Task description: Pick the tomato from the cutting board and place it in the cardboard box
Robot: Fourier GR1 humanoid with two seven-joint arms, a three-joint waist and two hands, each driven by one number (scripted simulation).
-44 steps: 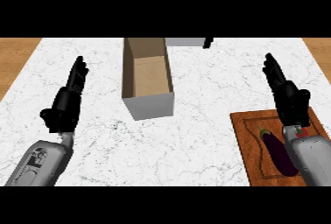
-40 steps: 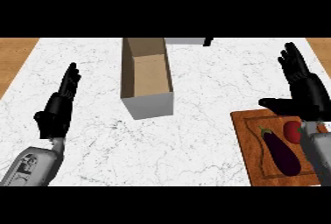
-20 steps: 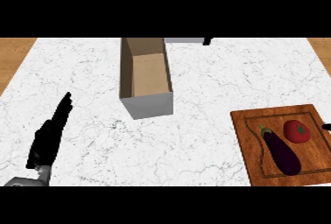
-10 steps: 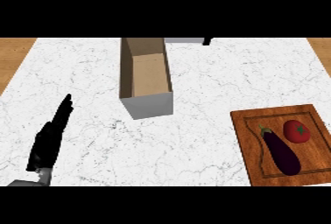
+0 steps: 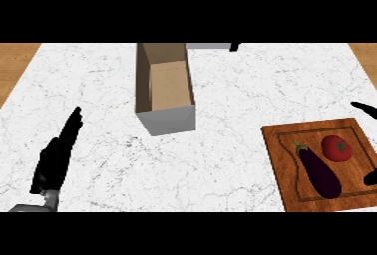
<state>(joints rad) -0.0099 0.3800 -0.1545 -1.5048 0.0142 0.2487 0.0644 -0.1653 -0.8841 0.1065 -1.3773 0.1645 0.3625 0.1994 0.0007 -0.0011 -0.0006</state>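
One tomato [image 5: 338, 148] and one eggplant [image 5: 318, 170] on one cutting board [image 5: 282, 164]; left hand [image 5: 53, 160] fingers [image 5: 72, 124] straight, together

Of my right hand [image 5: 366, 108] I only get two black slivers at the view's right edge. The rest is out of view, so I can't tell its pose. My left hand [image 5: 55, 154] is edge-on with the palm hidden, and its forearm [image 5: 37, 206] is cut at the lower edge. The cutting board [image 5: 316, 132] loses its lower right corner to the edge. The cardboard box [image 5: 169, 119] has its far end cut by the top edge. A grey thing [image 5: 206, 46] up there is mostly cut off and can't be identified; same for the black bit [image 5: 235, 47] beside it.
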